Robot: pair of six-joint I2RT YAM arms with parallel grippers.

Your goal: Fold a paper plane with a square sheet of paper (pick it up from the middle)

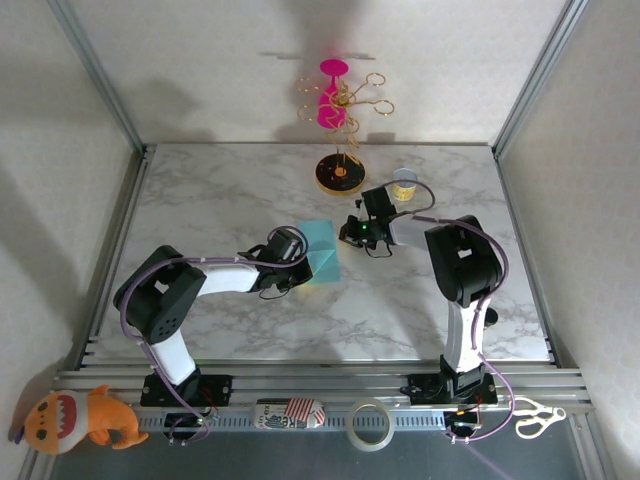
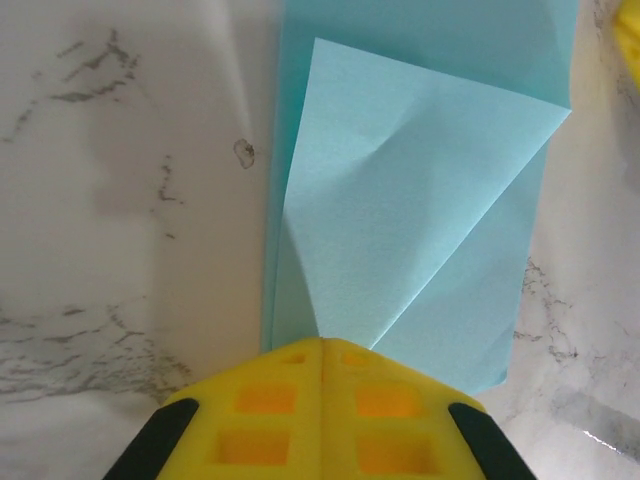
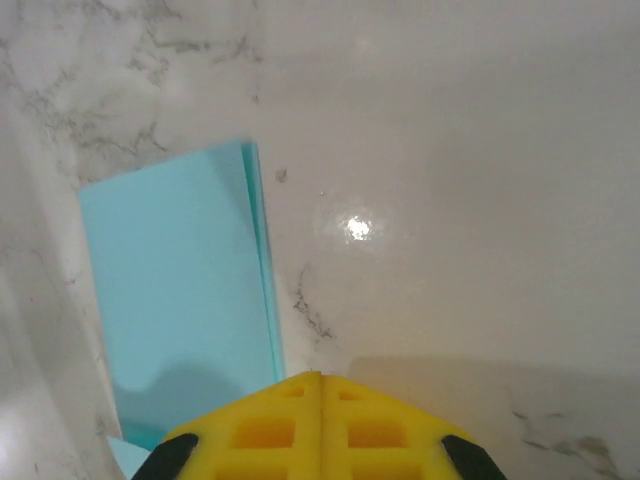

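Note:
The square sheet of paper [image 1: 325, 262] lies teal and folded into a rectangle at the middle of the marble table. In the left wrist view one corner of the paper [image 2: 420, 200] is turned over as a triangular flap, slightly raised. My left gripper [image 2: 322, 342] is shut, its yellow fingertips sitting at the flap's lower point; I cannot tell whether paper is pinched between them. From above, the left gripper [image 1: 308, 260] is at the sheet's left edge. My right gripper [image 3: 321, 375] is shut over bare marble, just right of the paper [image 3: 175, 290]. Seen from above, the right gripper [image 1: 346, 233] is at the sheet's far right corner.
A wire stand with a round black-and-yellow base [image 1: 340, 173] and a pink piece [image 1: 332, 95] stands at the back centre. A small yellowish cup [image 1: 404, 184] is beside it. On the front rail lie a plush toy [image 1: 75, 418], a striped pouch [image 1: 290, 412], a tape roll [image 1: 369, 424] and scissors [image 1: 535, 415].

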